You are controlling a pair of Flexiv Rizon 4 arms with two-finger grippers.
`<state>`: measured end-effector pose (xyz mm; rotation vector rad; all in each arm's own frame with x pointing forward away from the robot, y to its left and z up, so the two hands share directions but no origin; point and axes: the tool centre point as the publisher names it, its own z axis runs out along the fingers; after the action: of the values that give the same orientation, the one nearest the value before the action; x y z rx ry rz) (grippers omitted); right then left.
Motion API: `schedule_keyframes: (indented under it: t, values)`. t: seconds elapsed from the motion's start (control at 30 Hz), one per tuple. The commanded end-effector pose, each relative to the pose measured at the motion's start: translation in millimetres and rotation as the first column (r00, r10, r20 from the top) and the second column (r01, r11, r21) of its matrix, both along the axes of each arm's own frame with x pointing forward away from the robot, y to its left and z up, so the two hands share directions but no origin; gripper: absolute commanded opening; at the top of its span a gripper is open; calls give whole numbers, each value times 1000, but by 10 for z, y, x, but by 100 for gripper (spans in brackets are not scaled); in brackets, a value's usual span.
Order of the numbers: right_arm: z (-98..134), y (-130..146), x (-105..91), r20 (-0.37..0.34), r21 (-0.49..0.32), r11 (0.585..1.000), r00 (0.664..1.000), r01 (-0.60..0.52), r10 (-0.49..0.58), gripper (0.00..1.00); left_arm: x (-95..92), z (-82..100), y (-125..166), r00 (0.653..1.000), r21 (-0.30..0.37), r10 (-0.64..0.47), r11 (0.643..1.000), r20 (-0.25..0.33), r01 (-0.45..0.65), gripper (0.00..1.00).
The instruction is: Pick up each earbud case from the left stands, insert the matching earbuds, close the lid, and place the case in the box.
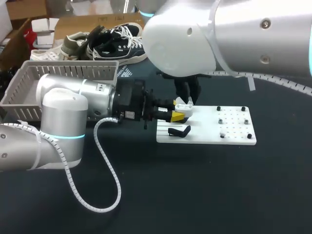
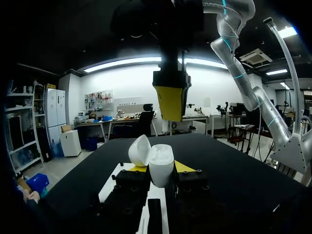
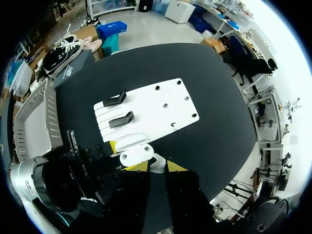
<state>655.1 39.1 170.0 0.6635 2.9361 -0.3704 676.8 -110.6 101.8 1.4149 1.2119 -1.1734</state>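
Observation:
My left gripper is shut on a white earbud case and holds it above the left end of the white board. The case stands upright between its yellow tips, with the lid tipped open to one side. My right gripper hangs straight above the open case. In the left wrist view this right gripper is a short way over the case. In its own view my right gripper is shut on a small white earbud.
Two black stands sit on the board's left end; one shows in the head view. Small pegs dot the board's right half. A grey basket stands at the back left, behind my left arm.

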Motion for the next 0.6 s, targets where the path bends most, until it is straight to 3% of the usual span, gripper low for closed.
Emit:
schedule_keyframes:
  t: [0.03,0.6]
  values:
    - [-24,-12,-22,10,2,1000,1000,0,0,0,-4,-4,-7,1000,-1,3,1000,1,-3,0]
    - [-90,52,39,10,17,1000,1000,-12,12,0,-4,-4,-7,1000,-1,3,1000,1,-3,0]
